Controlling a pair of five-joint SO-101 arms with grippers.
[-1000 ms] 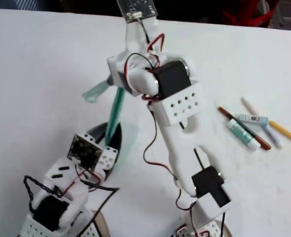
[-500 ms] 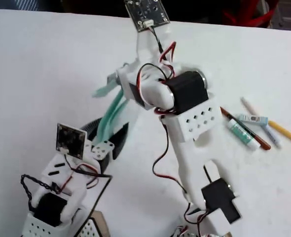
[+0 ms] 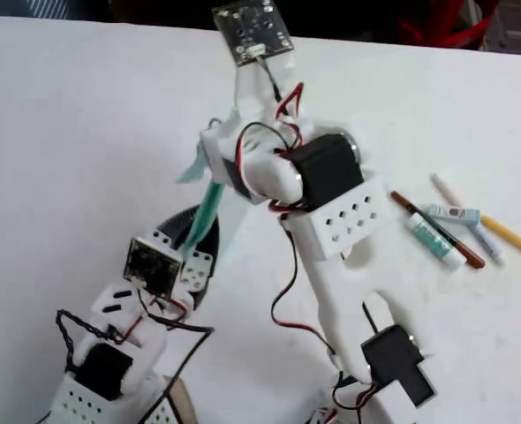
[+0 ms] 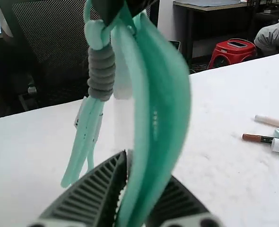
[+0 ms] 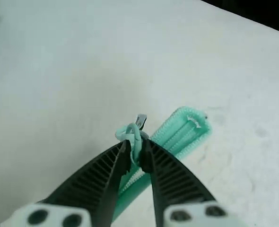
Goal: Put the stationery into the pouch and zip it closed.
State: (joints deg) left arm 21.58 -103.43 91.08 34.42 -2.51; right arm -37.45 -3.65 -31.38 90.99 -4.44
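1. Teal pouch (image 3: 207, 201) stands edge-on between the two arms, left of desk (image 3: 84, 106) centre. Lower edge may be off the desk, hard to tell.
2. Left wrist view: pouch (image 4: 153, 118) rises up out of the jaws, and a grey ribbed zipper pull (image 4: 101, 66) hangs at its top end.
3. Left gripper (image 4: 126, 163) is clamped on the pouch's lower part. In the high view the left gripper (image 3: 192, 246) sits just under the teal strip.
4. Right gripper (image 5: 135, 149) is pinched tight on the zipper pull (image 5: 132, 135), with the pouch (image 5: 182, 132) trailing below it toward the desk.
5. High view: right gripper (image 3: 209, 157) is at the pouch's upper end, under the wrist.
6. Stationery lies loose on the desk, well apart to the right: brown pen (image 3: 403, 202), white tube (image 3: 437, 240) touching it, yellow pencil (image 3: 515, 238) farther out.
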